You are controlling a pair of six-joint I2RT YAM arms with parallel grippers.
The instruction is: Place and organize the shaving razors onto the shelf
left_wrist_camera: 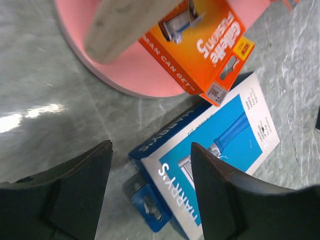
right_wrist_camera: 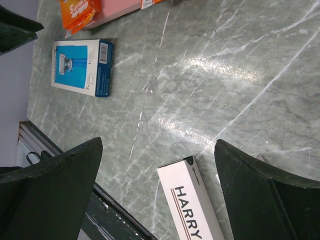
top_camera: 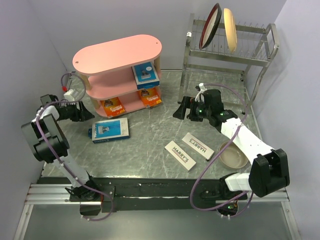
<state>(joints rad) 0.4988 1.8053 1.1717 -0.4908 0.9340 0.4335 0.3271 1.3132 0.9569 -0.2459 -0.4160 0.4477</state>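
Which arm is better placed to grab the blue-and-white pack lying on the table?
Left. The left end effector, open, hangs beside the blue-and-white pack; the right end effector is farther, nearer the white boxes.

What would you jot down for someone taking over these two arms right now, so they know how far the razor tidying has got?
Left gripper: open, empty, aimed at the loose blue pack on the table beside the shelf.
Right gripper: open, empty, over the middle of the table.
Done: three packs are on the shelf. The shelved blue pack is on the middle tier and two orange packs are on the bottom tier.
Left: the loose blue pack and two white boxes, which lie flat near the right arm.
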